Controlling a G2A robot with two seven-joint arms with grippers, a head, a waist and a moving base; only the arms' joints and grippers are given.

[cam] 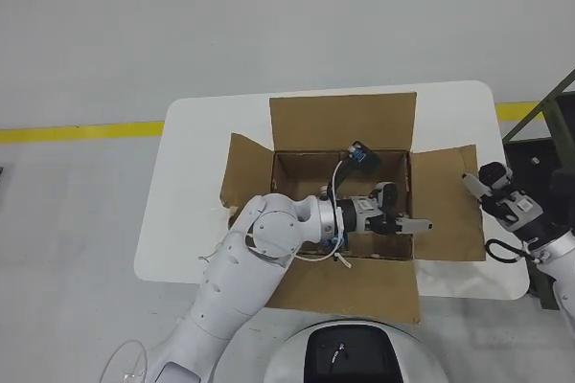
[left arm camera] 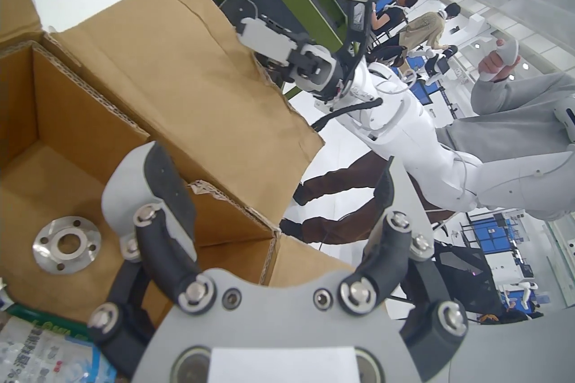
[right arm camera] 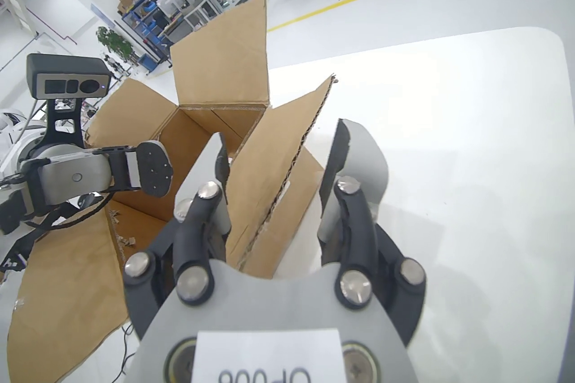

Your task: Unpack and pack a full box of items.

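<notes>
box [cam: 343, 120] stands open on the white bench [cam: 196, 172], flaps splayed. on its floor a metal flange [left arm camera: 66, 244] lies flat, near a plastic packet [left arm camera: 36, 346]. the left claw [cam: 414, 226] is the nearer, its arm stretched level across the opening above them, jaws wide and empty. the right claw [cam: 474, 182], also open and empty, hangs by the right flap's outer edge.

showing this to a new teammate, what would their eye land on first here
The open cardboard box, flaps splayed, sits in the middle of the white table. The left gripper hangs over its inside, fingers open, and a round metal flange lies on the box floor. The right gripper, also open, is by the box's side flap.
</notes>
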